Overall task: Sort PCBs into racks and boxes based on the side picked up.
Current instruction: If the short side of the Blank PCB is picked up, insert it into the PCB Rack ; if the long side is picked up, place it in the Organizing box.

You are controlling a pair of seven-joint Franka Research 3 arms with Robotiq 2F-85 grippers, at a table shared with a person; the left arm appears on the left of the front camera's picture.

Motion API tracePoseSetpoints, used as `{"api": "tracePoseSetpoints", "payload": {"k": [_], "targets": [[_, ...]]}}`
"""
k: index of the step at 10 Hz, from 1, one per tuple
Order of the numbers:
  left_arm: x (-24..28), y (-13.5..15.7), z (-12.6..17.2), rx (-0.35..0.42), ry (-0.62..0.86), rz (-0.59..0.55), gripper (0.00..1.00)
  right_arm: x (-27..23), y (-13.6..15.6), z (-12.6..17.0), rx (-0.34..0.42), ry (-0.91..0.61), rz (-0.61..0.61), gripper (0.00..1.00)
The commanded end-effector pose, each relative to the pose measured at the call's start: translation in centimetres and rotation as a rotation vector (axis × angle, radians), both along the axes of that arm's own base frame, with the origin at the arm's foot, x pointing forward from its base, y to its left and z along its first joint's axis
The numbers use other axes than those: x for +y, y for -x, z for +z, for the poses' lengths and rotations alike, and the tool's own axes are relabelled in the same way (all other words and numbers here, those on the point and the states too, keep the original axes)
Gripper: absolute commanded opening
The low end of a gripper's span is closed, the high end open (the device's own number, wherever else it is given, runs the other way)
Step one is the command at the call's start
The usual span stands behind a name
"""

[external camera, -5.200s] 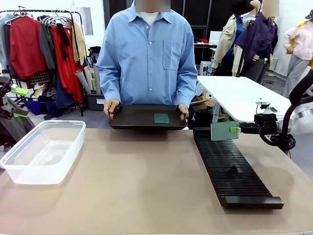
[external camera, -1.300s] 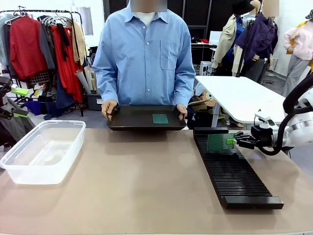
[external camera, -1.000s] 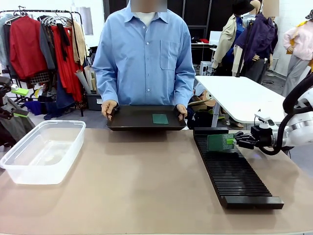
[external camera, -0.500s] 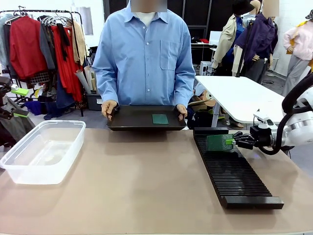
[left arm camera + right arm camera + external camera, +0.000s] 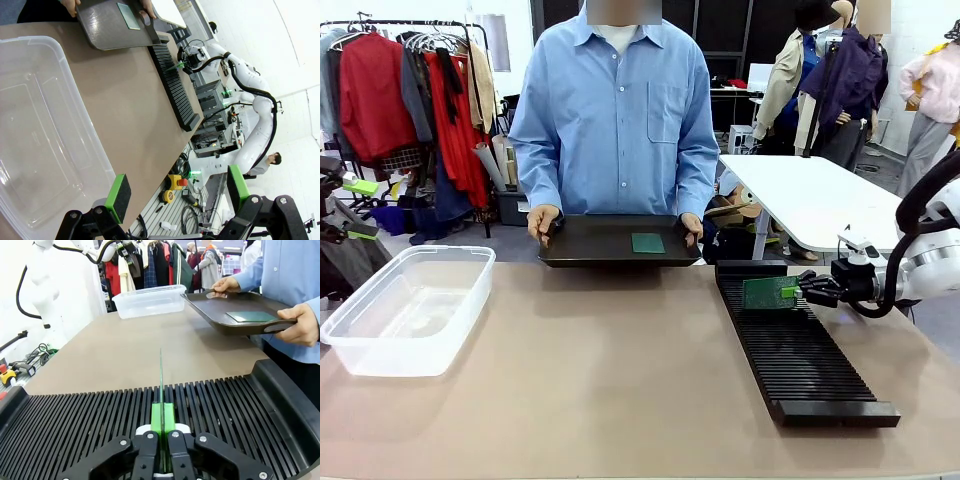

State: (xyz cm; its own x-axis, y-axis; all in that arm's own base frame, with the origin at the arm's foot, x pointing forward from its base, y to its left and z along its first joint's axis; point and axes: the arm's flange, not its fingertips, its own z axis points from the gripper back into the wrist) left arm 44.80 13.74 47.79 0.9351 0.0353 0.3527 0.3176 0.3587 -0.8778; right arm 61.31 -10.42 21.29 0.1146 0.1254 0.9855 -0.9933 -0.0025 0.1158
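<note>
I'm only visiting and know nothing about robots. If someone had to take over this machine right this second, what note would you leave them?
Right gripper: shut on a PCB, held upright and in line with the slots at the far end of the rack. I cannot tell whether it is seated.
Left gripper: open, holding nothing, near the tub.
The person's hands hold a black tray with a second PCB lying flat on it.
Done: one board is at the rack.
Left: release it there, then sort the tray's board.
</note>
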Motion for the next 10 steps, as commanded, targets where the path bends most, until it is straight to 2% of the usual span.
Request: {"api": "tracePoseSetpoints", "payload": {"k": [1, 3, 6, 7, 8, 9, 10], "targets": [[-0.01, 0.13, 0.06, 0.0, -0.004, -0.006, 1.0, 0.08, 0.47, -0.7, -0.021, 0.001, 0.013, 0.0], [-0.01, 0.13, 0.06, 0.0, -0.004, -0.006, 1.0, -0.12, 0.47, -0.71, 0.022, 0.005, 0.004, 0.0], [-0.01, 0.13, 0.06, 0.0, -0.004, -0.006, 1.0, -0.27, 0.41, -0.53, 0.045, 0.013, -0.002, 0.0], [-0.01, 0.13, 0.06, 0.0, -0.004, -0.006, 1.0, -0.35, 0.39, -0.47, 0.049, 0.011, -0.004, 0.03], [-0.01, 0.13, 0.06, 0.0, -0.004, -0.006, 1.0, -0.42, 0.38, -0.39, 0.057, 0.007, -0.005, 0.08], [-0.01, 0.13, 0.06, 0.0, -0.004, -0.006, 1.0, -0.5, 0.39, -0.27, 0.06, 0.004, -0.007, 0.19], [-0.01, 0.13, 0.06, 0.0, -0.004, -0.006, 1.0, -0.56, 0.48, -0.09, 0.058, 0.0, -0.009, 0.38]]}}
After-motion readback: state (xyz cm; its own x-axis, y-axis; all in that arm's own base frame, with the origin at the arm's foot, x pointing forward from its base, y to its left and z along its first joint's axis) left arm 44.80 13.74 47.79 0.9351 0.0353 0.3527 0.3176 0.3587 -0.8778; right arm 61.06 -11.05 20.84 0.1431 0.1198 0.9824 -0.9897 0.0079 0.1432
